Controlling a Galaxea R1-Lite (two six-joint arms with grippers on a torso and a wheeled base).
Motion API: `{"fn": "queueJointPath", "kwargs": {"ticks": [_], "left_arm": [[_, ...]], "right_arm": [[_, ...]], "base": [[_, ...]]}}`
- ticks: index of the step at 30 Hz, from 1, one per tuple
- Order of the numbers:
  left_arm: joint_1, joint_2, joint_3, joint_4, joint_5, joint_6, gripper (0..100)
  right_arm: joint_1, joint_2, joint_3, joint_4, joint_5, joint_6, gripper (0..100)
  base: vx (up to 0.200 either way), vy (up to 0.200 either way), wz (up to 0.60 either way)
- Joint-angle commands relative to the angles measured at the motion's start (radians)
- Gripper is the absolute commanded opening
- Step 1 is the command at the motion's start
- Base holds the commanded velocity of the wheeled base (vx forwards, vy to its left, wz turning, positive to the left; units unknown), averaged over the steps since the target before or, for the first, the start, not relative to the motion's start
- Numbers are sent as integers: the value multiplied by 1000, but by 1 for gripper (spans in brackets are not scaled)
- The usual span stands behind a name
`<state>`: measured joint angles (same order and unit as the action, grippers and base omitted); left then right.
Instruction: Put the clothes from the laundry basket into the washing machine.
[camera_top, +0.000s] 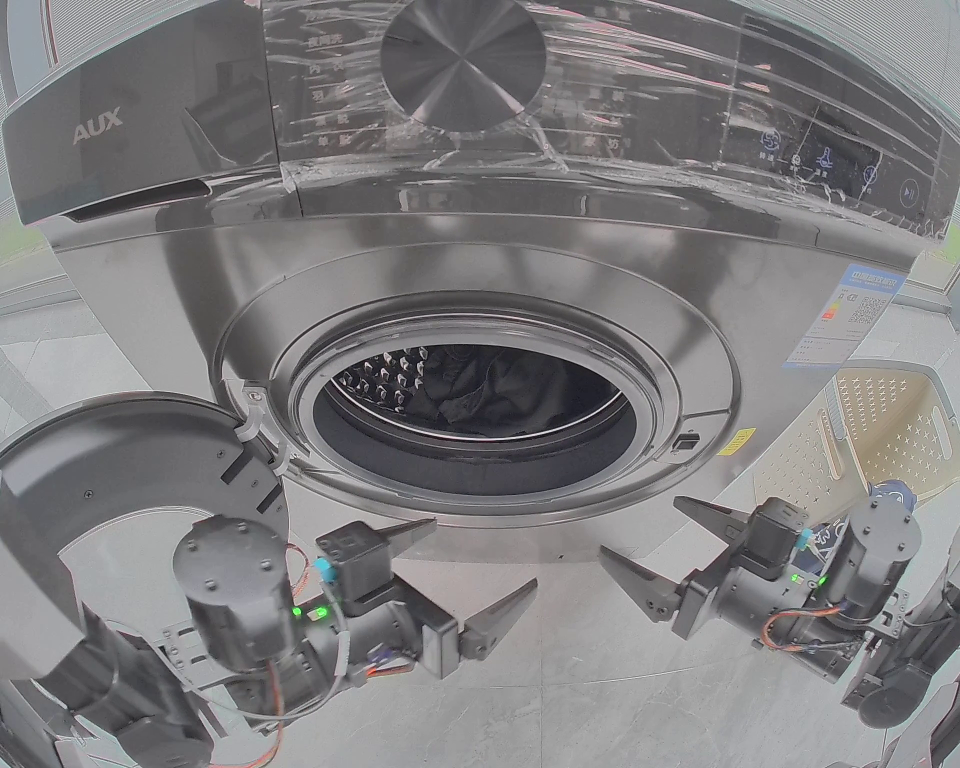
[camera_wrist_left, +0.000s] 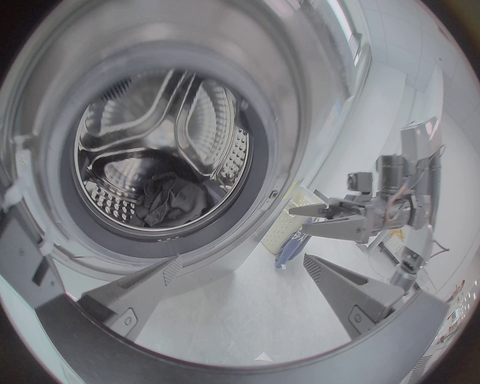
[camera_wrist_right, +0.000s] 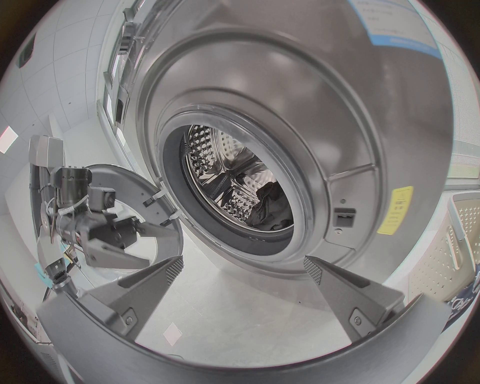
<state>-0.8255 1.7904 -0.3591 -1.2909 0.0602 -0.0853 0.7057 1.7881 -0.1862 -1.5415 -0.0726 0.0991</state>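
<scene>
Hovering empty, jaws apart, left gripper and right gripper face the washer. Dark clothes lie inside; blue cloth awaits at the basket.

The floor is of pale grey tiles with faint veins, a little glossy. On it, at 12 o'clock in the head view, stands the grey metal washing machine, its round door open at 8 o'clock. At about 3 o'clock, just beside the machine's corner, a cream laundry basket with small holes stands on the same floor. A blue cloth hangs over the basket's side.
</scene>
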Motion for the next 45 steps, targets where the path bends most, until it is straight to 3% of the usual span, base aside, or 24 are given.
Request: {"fn": "queueJointPath", "kwargs": {"ticks": [1, 6, 9, 11, 13, 16, 17, 18, 23, 31, 34, 36, 38, 43, 45], "left_arm": [[-20, -209, 172, -73, 1, 4, 100], [0, -352, 263, -82, 44, 6, 100], [52, -447, 309, -71, 47, 16, 100], [74, -510, 341, -70, 47, 21, 100], [98, -583, 359, -48, 53, 24, 100], [187, -712, 359, 70, 49, 47, 100], [187, -712, 359, 70, 49, 47, 100], [236, -792, 359, 156, 39, 56, 100], [298, -970, 359, 366, 43, 45, 100], [402, -1185, 359, 619, 6, 21, 100], [467, -1307, 359, 740, 1, 18, 100], [488, -1372, 359, 795, -7, 7, 100], [543, -1473, 359, 894, -46, -16, 100], [599, -1609, 359, 1036, -86, -17, 100], [641, -1648, 359, 1116, -95, -21, 100]], "right_arm": [[-17, -176, 122, 3, -9, -9, 100], [-89, -296, 186, 12, -67, -7, 100], [-124, -391, 186, 70, -72, 16, 100], [-140, -486, 186, 185, -78, 24, 100], [-140, -619, 186, 400, -125, 22, 100], [-175, -799, 186, 633, -147, 25, 100], [-175, -799, 186, 633, -147, 25, 100], [-229, -891, 186, 715, -142, 14, 100], [-322, -1038, 186, 845, -130, 8, 100], [-448, -1138, 186, 894, -127, 2, 100], [-496, -1231, 186, 968, -122, 1, 100], [-508, -1290, 186, 1023, -107, 1, 100], [-549, -1421, 186, 1144, -76, -3, 100], [-628, -1632, 186, 1354, -30, -3, 100], [-670, -1737, 186, 1488, 8, -12, 100]], "base": [[-200, 0, 0], [-200, 0, 0], [-67, 0, 0], [0, 0, 0], [0, 0, 0], [-200, 0, 0], [0, 0, 0], [0, 0, 0], [-40, 0, 0], [-125, 0, 0], [0, 0, 0], [0, 0, 0], [0, 0, 0], [0, 0, 0], [0, -200, 0]]}}
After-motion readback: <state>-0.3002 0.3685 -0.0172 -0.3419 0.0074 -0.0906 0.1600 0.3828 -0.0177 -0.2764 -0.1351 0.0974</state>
